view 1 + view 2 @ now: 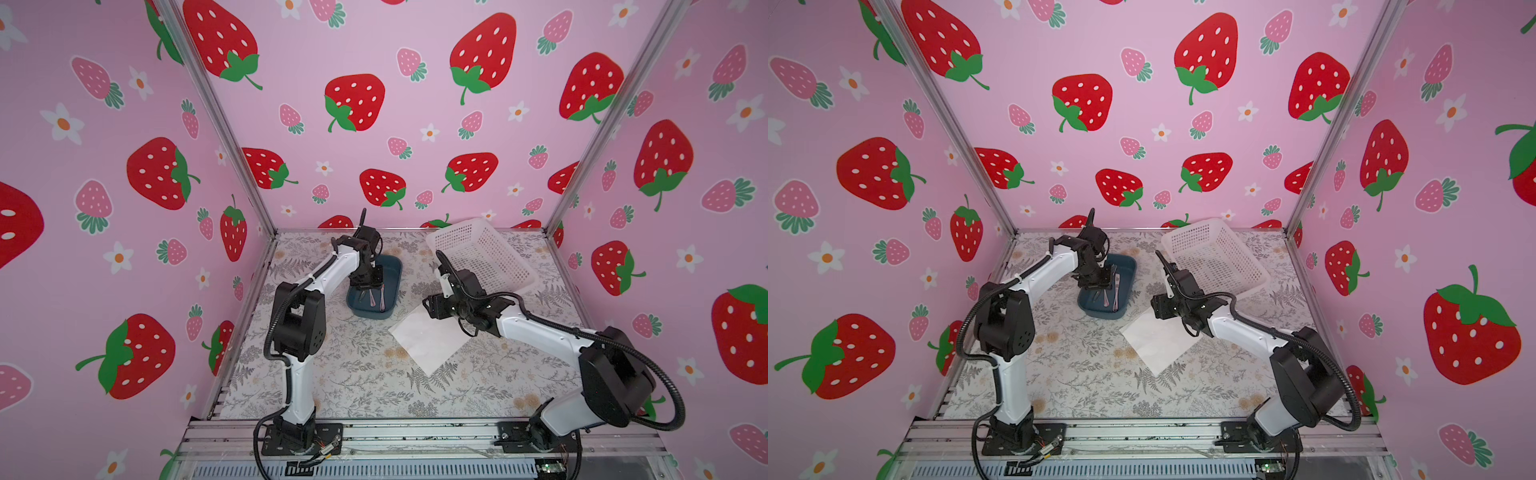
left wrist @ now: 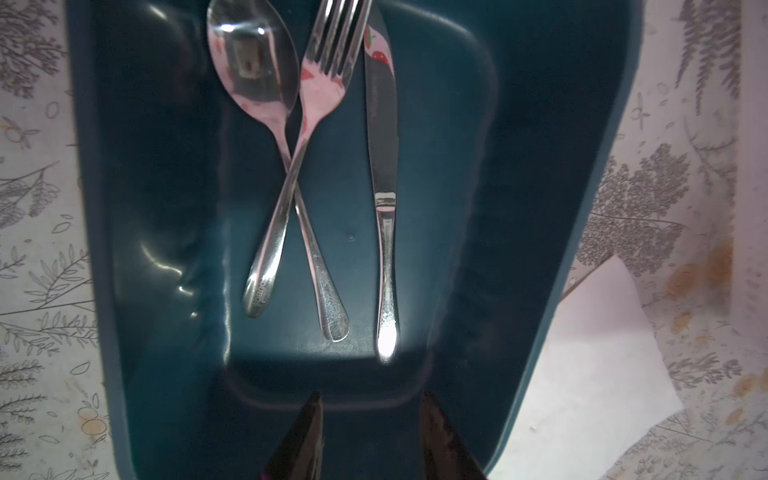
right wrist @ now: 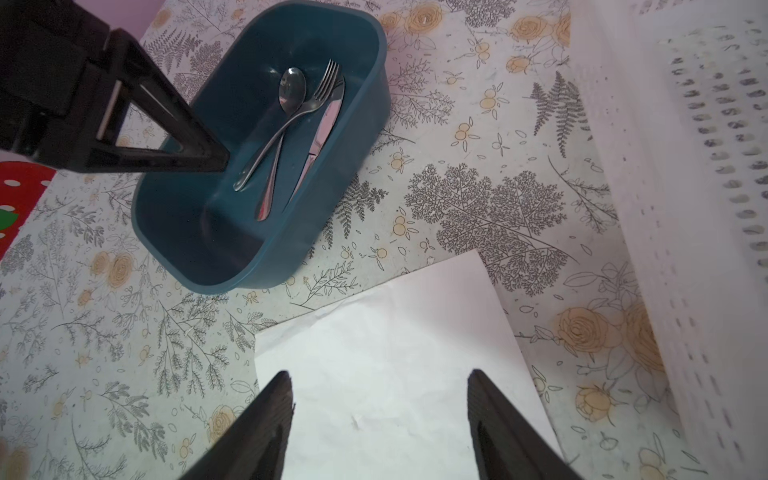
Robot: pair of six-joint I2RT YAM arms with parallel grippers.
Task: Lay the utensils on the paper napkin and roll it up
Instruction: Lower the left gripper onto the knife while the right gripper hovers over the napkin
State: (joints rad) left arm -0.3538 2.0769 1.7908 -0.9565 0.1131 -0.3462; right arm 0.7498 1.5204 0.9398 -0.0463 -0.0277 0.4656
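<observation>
- Right gripper: jaws apart, empty, over napkin, which lies flat on table.
- Tub sits just beyond napkin corner; left gripper dips into it, jaws apart, empty.
- Inside tub: spoon and fork crossed, knife beside; handle ends nearest left gripper.
- Basket far right, behind napkin.

The blue tub is open above, its walls ringing the cutlery. The left gripper hangs over it by the handle ends. The fork crosses the spoon; the knife lies apart, bare floor between. The white basket blocks the upper right of both top views; the lower-centre table lies bare.
</observation>
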